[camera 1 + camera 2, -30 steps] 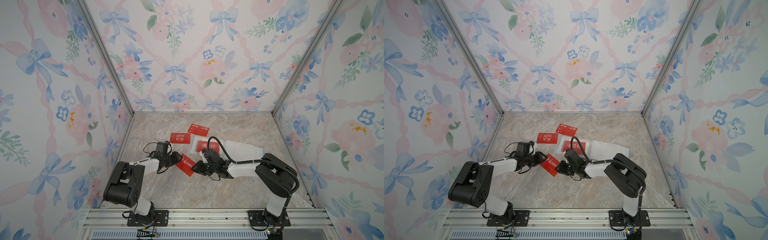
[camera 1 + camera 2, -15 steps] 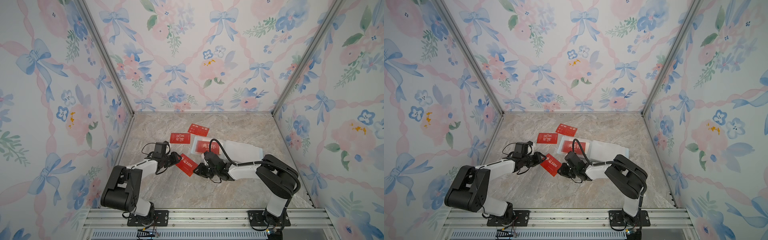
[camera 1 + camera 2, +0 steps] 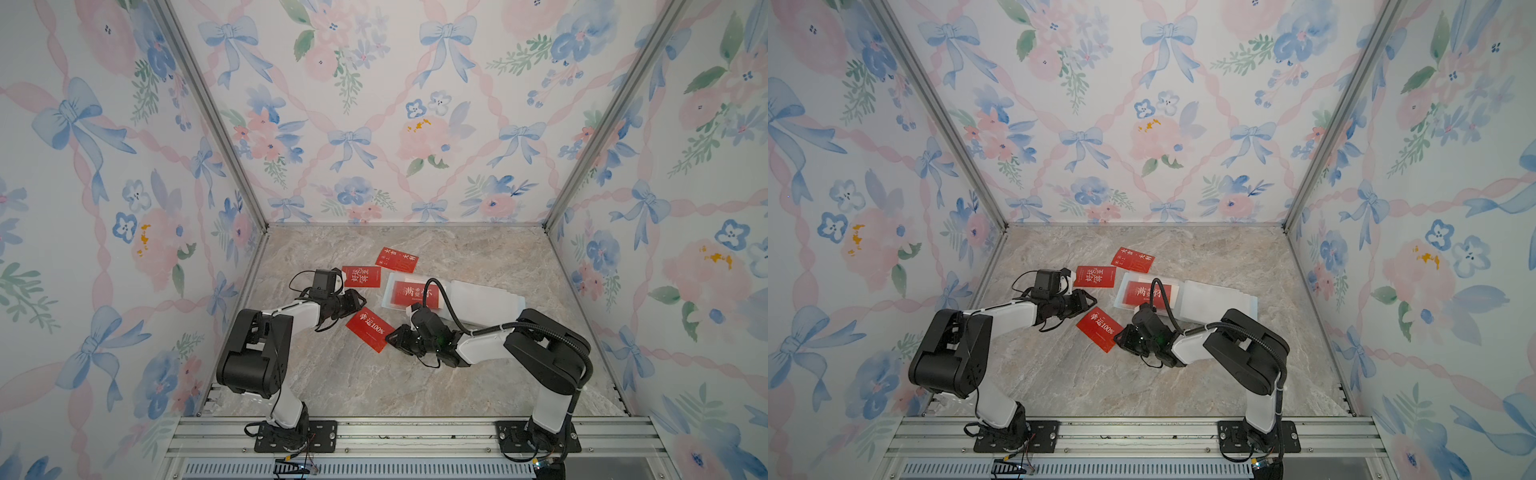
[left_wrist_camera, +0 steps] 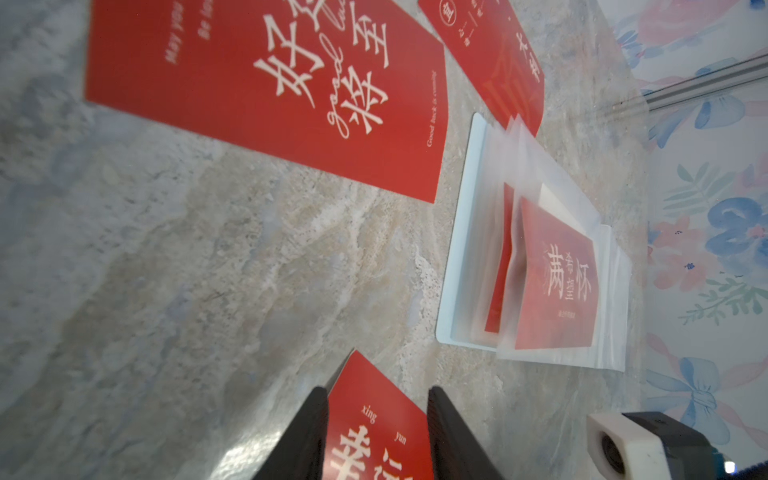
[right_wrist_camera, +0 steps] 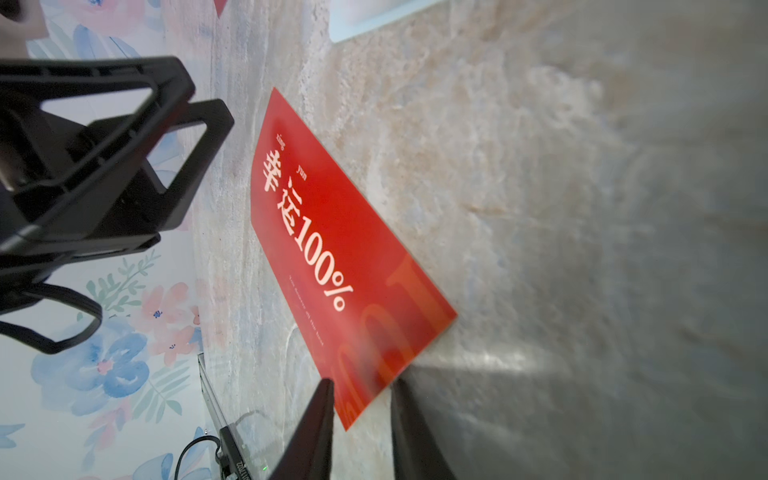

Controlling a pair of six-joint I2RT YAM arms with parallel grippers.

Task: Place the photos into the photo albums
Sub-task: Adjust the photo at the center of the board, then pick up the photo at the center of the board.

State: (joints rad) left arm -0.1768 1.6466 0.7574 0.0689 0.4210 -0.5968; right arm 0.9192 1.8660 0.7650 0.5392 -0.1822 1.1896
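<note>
Showing one open album [image 3: 482, 301], three loose red photos [image 3: 361, 276]; left claw [image 3: 360, 300], right claw [image 3: 389, 337] part-open astride nearest photo [image 3: 370, 328]

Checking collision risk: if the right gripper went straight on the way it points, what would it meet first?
The red 100% card, its end between the open fingers; beyond, probably the left gripper, depth unclear.

Album [image 3: 482, 297] open flat, red photo [image 3: 417, 292] sleeved; loose beside it: near card [image 3: 370, 330], middle card [image 3: 361, 276], far card [image 3: 397, 259].
</note>
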